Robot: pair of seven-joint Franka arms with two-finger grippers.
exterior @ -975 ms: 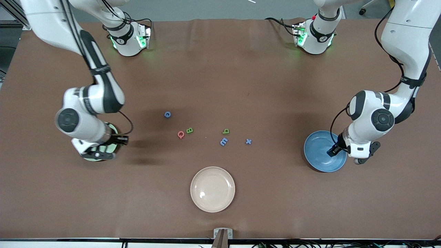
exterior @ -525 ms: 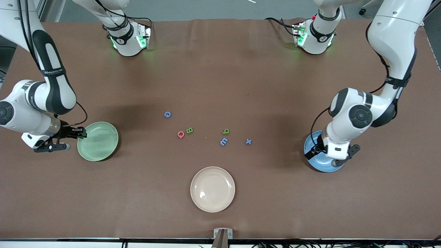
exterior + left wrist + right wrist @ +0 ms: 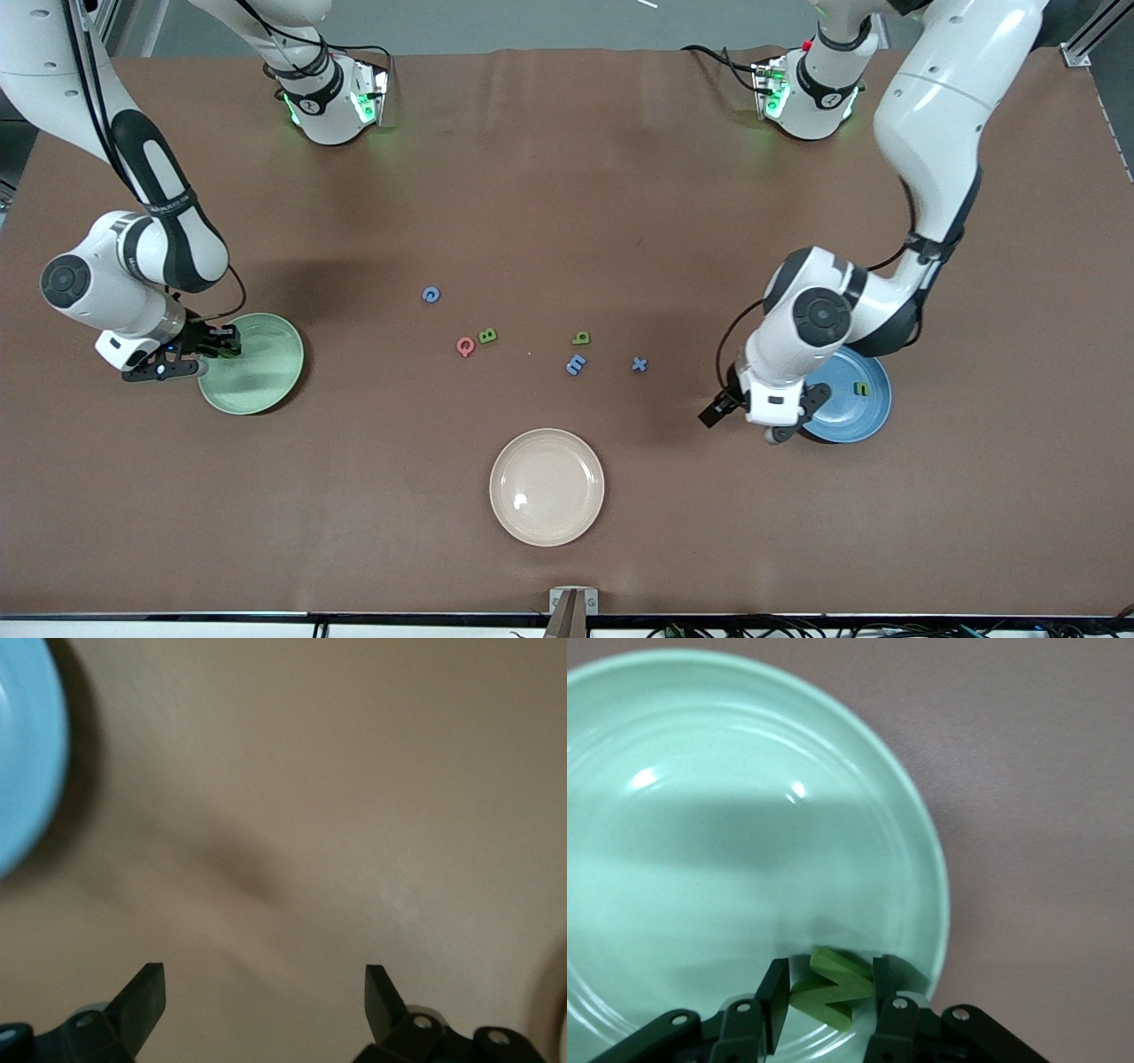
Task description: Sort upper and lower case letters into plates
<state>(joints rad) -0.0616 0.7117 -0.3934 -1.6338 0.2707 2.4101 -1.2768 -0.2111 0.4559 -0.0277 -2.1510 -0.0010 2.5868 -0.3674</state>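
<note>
L arm bends down low, wrist tipped over the table. Left gripper [image 3: 264,997] is up in the air w/ fingers wide apart, nothing in it. R arm bends down too. Right gripper [image 3: 828,997] pinches a small green letter [image 3: 831,988].

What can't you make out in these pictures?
- Front view: the green plate's edge toward the right arm's end, hidden by the right gripper.
- Front view: part of the blue plate, covered by the left arm.
</note>
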